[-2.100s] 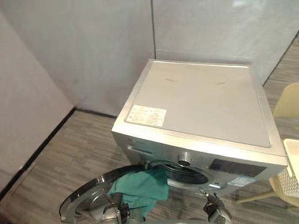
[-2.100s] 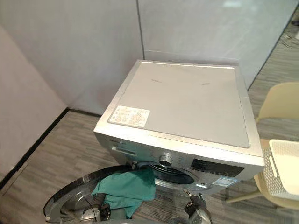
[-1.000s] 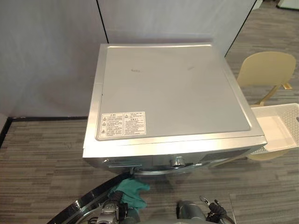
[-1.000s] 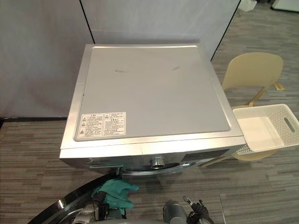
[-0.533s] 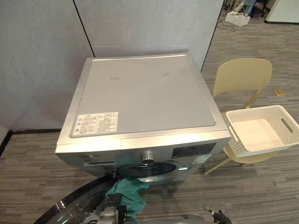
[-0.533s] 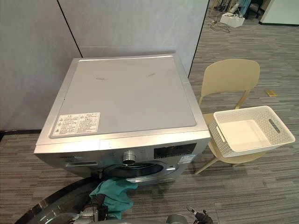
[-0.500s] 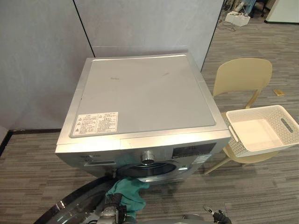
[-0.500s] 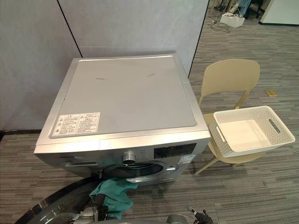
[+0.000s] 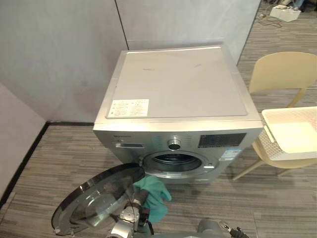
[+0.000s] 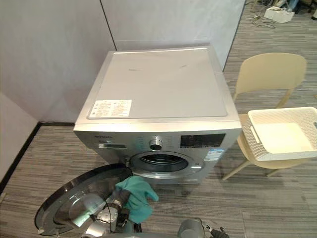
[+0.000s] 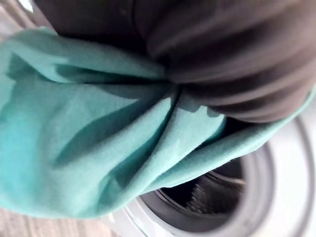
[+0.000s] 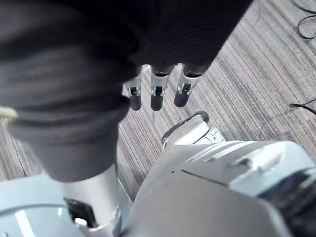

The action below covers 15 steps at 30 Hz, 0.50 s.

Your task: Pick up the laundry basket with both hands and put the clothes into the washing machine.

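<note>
Grey striped floor (image 9: 277, 198) and plain grey partitions frame a silver washing machine (image 9: 178, 89) at the centre of the head views. Its round door (image 9: 94, 198) swings open towards the lower left. At the right edge a white laundry basket (image 10: 280, 151) sits on a beige chair (image 10: 270, 74), and I see no clothes in it. The teal cloth (image 9: 157, 195) is bunched at the left hand (image 11: 232, 64) at the lower centre. It is outside the drum, hanging from that hand beside the open door. That hand is closed and grips the cloth. The drum opening (image 9: 173, 162) lies just above and right of the cloth, so the coming push should run up and rightwards into it. The left hand is clearly the nearer one. The right hand (image 12: 156, 96) hangs over the floor, relaxed and holding nothing
</note>
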Motion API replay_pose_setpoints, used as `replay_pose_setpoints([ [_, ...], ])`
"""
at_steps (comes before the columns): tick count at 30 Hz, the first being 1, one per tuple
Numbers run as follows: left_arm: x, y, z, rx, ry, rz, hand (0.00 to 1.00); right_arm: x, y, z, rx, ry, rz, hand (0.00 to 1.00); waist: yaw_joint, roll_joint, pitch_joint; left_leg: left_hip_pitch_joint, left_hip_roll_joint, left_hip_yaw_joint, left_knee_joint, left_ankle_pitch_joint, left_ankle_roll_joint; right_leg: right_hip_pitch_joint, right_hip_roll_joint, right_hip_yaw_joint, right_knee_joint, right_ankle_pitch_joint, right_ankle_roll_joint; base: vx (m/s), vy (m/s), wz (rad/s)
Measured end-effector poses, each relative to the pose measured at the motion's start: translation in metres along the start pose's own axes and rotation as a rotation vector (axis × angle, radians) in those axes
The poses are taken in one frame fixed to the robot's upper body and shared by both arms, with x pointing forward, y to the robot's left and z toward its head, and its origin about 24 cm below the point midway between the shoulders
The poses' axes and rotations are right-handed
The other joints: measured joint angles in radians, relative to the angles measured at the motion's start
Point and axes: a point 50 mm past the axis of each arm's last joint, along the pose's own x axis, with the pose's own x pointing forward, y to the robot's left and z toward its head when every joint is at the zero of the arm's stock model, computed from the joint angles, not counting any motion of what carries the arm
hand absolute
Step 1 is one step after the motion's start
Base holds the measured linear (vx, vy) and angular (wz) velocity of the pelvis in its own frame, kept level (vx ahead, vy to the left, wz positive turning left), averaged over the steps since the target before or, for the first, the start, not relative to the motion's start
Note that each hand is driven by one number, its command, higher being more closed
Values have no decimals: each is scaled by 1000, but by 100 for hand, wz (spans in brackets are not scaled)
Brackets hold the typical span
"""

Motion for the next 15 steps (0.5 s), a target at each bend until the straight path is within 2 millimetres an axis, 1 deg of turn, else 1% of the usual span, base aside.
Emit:
replay_pose_setpoints([
  [1, 3, -11, 20, -18, -89, -59, 100, 1, 6, 12, -6, -46, 9, 0, -2, 6, 21, -48, 0, -1, 52, -8, 11, -45, -5, 2, 47, -5, 21, -47, 59, 12],
  [2, 4, -16, 28, -29, -122, -93, 100, 2, 10, 17, -9, -66, 20, 0, -2, 10, 32, -71, 1, -1, 74, -11, 16, -63, -5, 3, 69, -9, 24, -42, 65, 0],
  [3, 7, -26, 44, -56, -179, -155, 100, 3, 22, 33, -17, -121, 61, 0, -2, 13, 56, -105, 5, 3, 111, -15, 21, -98, 0, 9, 105, -11, 26, -25, 38, -13],
  [4, 9, -34, 58, -75, -228, -202, 100, 2, 39, 50, -34, -185, 110, 0, -2, 12, 79, -135, 12, 8, 138, -17, 21, -141, 6, 21, 142, -13, 29, -19, 27, -19],
  [5, 9, -38, 65, -77, -251, -226, 100, 0, 47, 58, -44, -216, 135, 0, -2, 12, 86, -153, 18, 12, 153, -19, 21, -165, 9, 25, 161, -13, 29, -40, -8, -20],
  [7, 11, -53, 88, -85, -328, -303, 100, -8, 75, 81, -71, -328, 223, 0, -1, 11, 124, -211, 42, 11, 210, -42, 16, -233, 26, 28, 226, -31, 26, -74, -39, -18],
  [8, 12, -57, 93, -78, -344, -319, 100, -11, 82, 84, -73, -347, 244, 0, 1, 8, 130, -226, 46, 11, 226, -49, 14, -251, 28, 31, 243, -40, 22, -92, -48, -7],
  [10, 14, -70, 109, -54, -390, -372, 100, -19, 102, 96, -89, -413, 298, 0, 0, 0, 156, -291, 57, 8, 286, -76, 6, -327, 31, 37, 322, -73, 18, -82, -49, -1],
  [12, 15, -79, 118, -41, -416, -404, 100, -25, 112, 105, -94, -454, 325, 0, 1, -4, 179, -330, 67, 7, 320, -84, 5, -374, 35, 47, 369, -89, 15, -91, -56, -5],
  [13, 17, -85, 127, -45, -441, -406, 100, -31, 121, 114, -98, -497, 347, 0, 2, -5, 195, -384, 80, 3, 361, -94, 2, -430, 51, 55, 407, -96, 12, -83, -54, -9],
  [14, 19, -86, 131, -43, -449, -405, 100, -34, 125, 117, -99, -515, 359, 0, 3, -6, 203, -405, 88, -3, 379, -95, 5, -449, 55, 55, 424, -99, 11, -81, -62, -8],
  [15, 24, -88, 140, -27, -464, -395, 100, -40, 132, 124, -98, -551, 372, 0, 0, -12, 222, -447, 95, -14, 419, -103, 4, -490, 61, 55, 466, -113, 10, -61, -55, 1],
])
